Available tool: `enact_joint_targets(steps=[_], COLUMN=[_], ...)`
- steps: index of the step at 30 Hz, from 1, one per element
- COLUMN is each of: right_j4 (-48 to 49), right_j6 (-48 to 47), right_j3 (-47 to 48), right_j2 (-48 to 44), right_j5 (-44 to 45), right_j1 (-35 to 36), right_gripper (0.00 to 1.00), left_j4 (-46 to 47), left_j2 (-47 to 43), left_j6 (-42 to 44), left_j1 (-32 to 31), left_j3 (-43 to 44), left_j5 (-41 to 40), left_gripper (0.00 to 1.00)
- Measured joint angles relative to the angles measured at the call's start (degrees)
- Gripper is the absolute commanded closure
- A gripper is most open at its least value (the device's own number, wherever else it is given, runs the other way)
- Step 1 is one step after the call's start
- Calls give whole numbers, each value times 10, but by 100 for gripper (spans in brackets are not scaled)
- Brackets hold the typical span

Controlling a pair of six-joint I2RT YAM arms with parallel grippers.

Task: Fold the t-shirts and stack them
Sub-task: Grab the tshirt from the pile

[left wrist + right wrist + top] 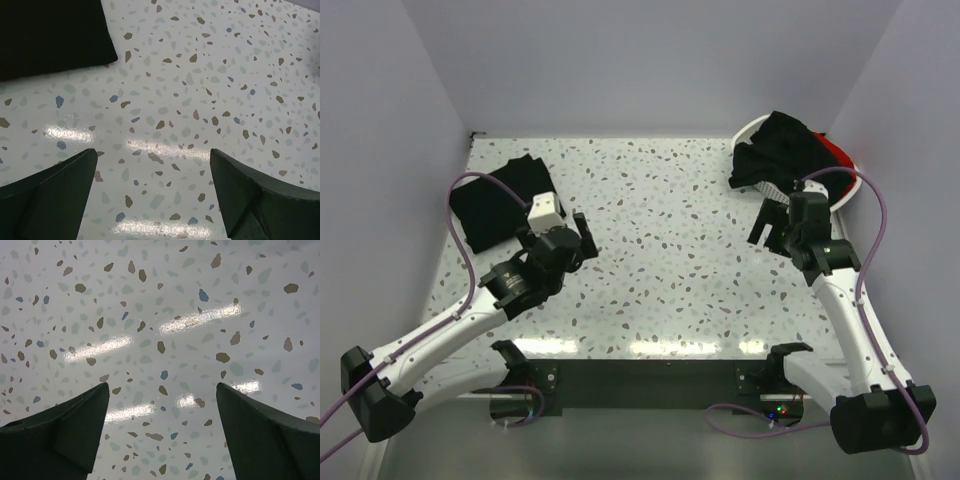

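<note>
Left end effector [582, 235] and right end effector [768, 228] spread empty: I should pinch only the crumpled black cloth t-shirt [775, 148] topping the white lattice basket [778, 190].

Three cameras on one speckled table [670, 250]
Overhead looks down from behind the arms [450, 325]; wrist cameras face the table closely, the left sharing the black t-shirt [492, 208].

- The table [670, 260] is white with little brown, grey and blue spots.
- Plain pale walls [650, 60] stand at the back and on both sides.
- Bright streaks of light [670, 347] shine on the glossy table top near the front.
</note>
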Motion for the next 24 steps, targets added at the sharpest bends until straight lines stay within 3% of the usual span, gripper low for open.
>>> enact_joint_targets(steps=[7,11,17,24], right_j4=[0,-7,-22,-22], right_j6=[-3,-3,-26,-32], right_j3=[2,32,168,341], right_j2=[3,30,137,317], right_j5=[5,34,78,50], right_j1=[0,0,-9,-102], right_gripper=[8,2,1,2], left_j4=[-16,-24,-65,-106], left_j2=[5,4,0,-22], left_j6=[-15,-27,-57,-87], left_j1=[0,0,0,0], left_j3=[0,0,0,0], left_j5=[-16,-16,-29,-34], left_gripper=[0,0,0,0])
